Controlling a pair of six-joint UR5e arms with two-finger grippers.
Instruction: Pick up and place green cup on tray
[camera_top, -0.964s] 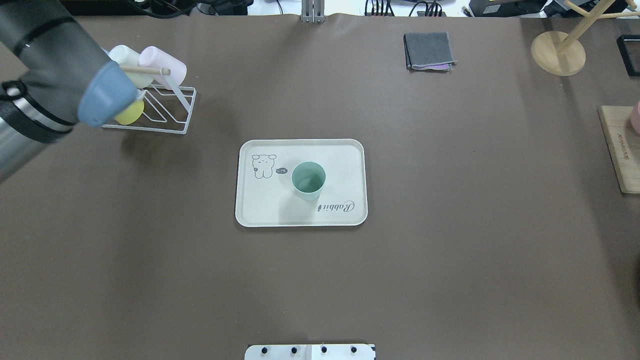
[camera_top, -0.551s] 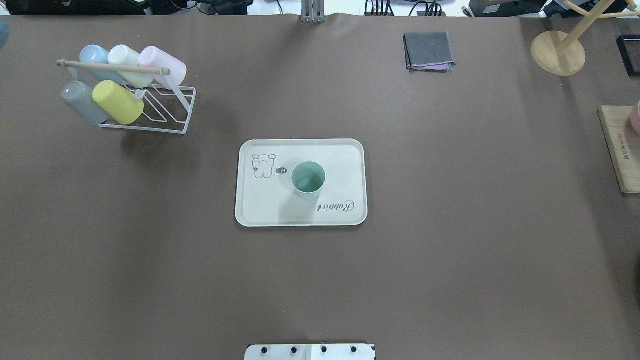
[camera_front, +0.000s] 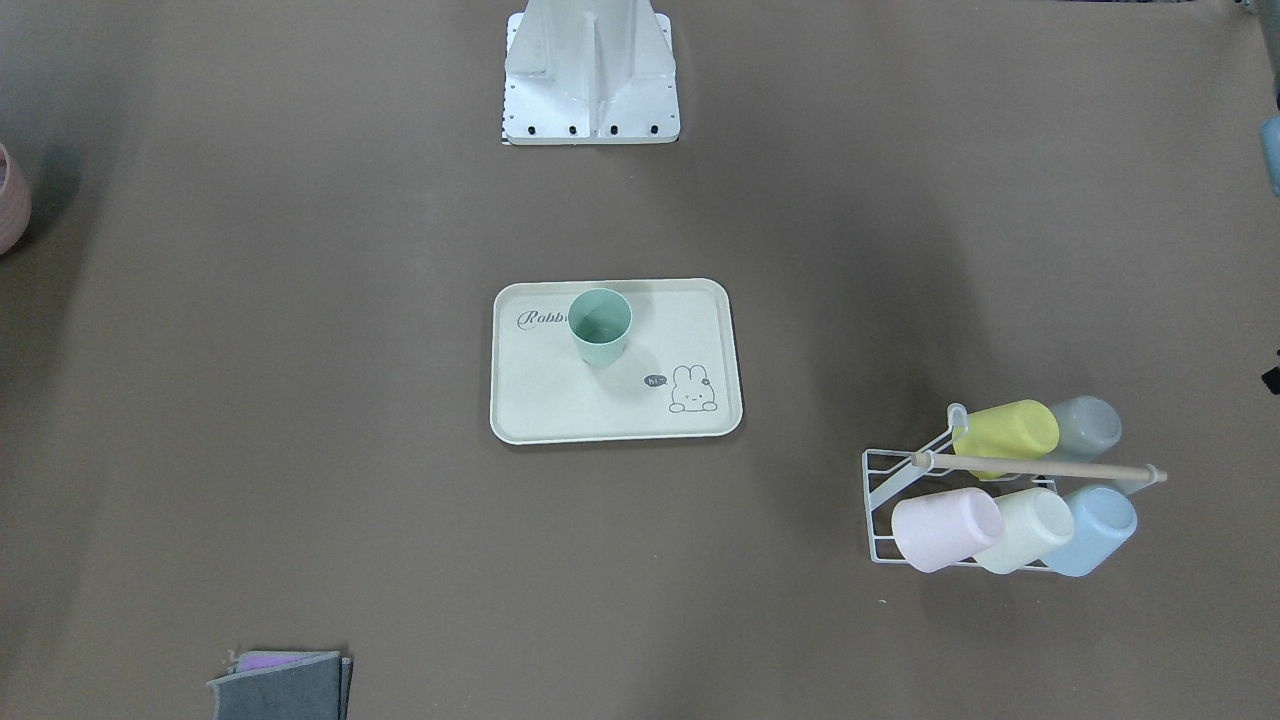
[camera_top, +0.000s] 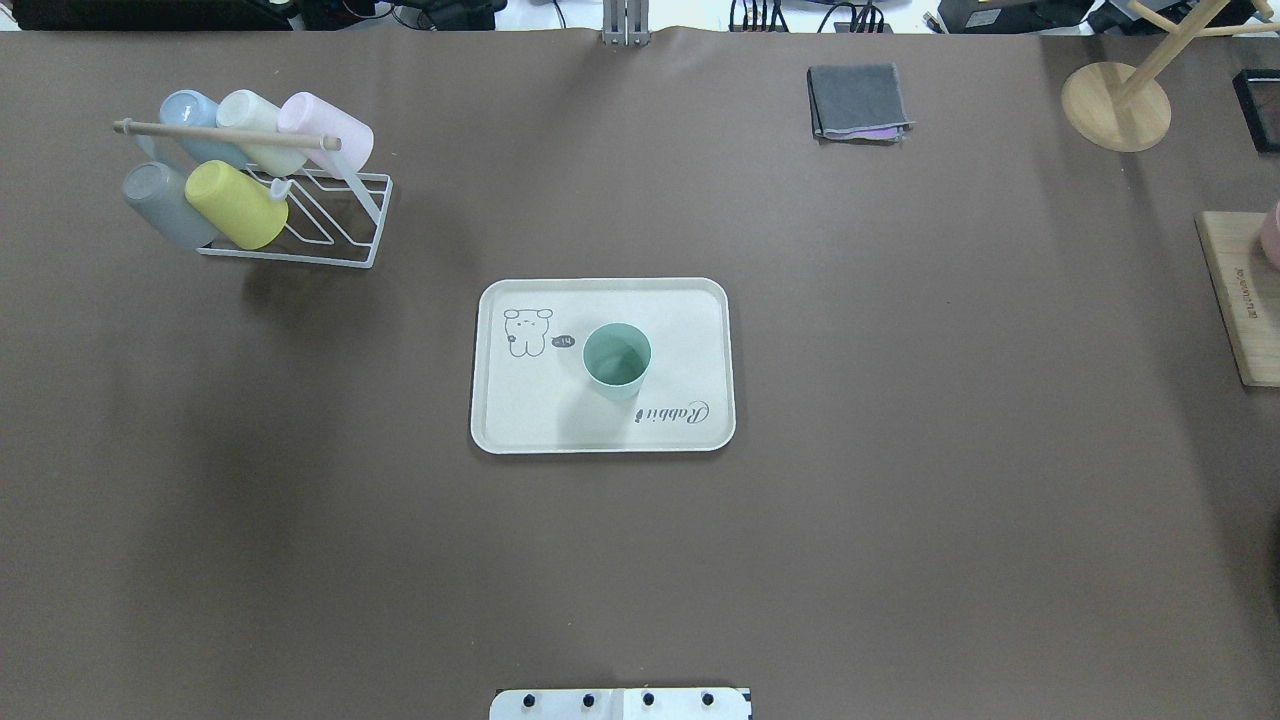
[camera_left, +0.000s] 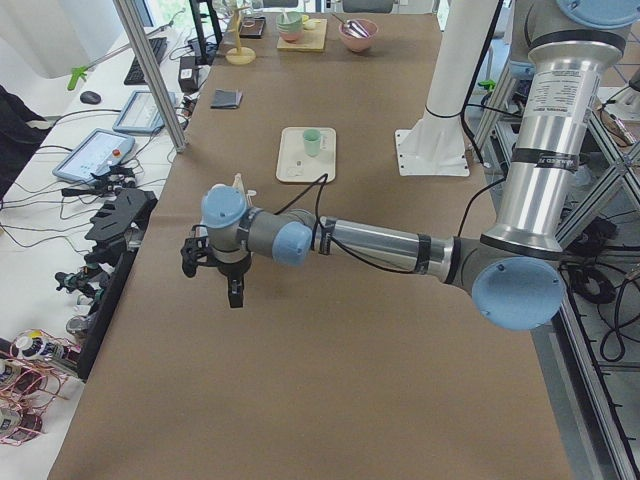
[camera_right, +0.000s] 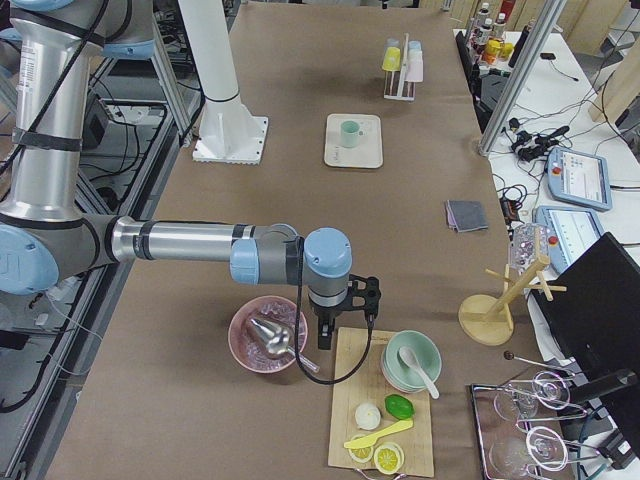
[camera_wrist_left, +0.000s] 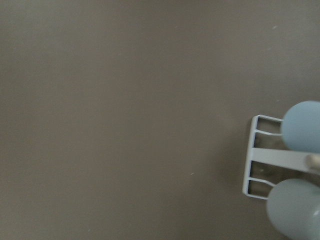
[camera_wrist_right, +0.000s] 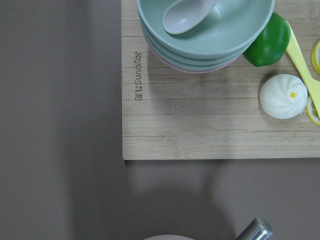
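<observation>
The pale green cup (camera_top: 617, 358) stands upright on the cream tray (camera_top: 520, 420) in the middle of the table, right of its bunny drawing. Both also show in the front view, cup (camera_front: 600, 322) on tray (camera_front: 560, 415). Neither gripper is near them. My left gripper (camera_left: 234, 296) shows only in the exterior left view, hanging over bare table near the table's left end; I cannot tell whether it is open or shut. My right gripper (camera_right: 325, 340) shows only in the exterior right view, by the cutting board; I cannot tell its state either.
A white wire rack (camera_top: 300, 215) with several cups lies at the far left. A folded grey cloth (camera_top: 858, 102) and a wooden stand (camera_top: 1115, 105) are at the far right. A cutting board (camera_top: 1240, 300) with stacked bowls (camera_wrist_right: 200, 35) and a pink bowl (camera_right: 265, 335) are at the right end.
My left arm, which covered the cup rack a second ago, has drawn back out of the overhead view to the left. The green cup and the tray have not moved.
</observation>
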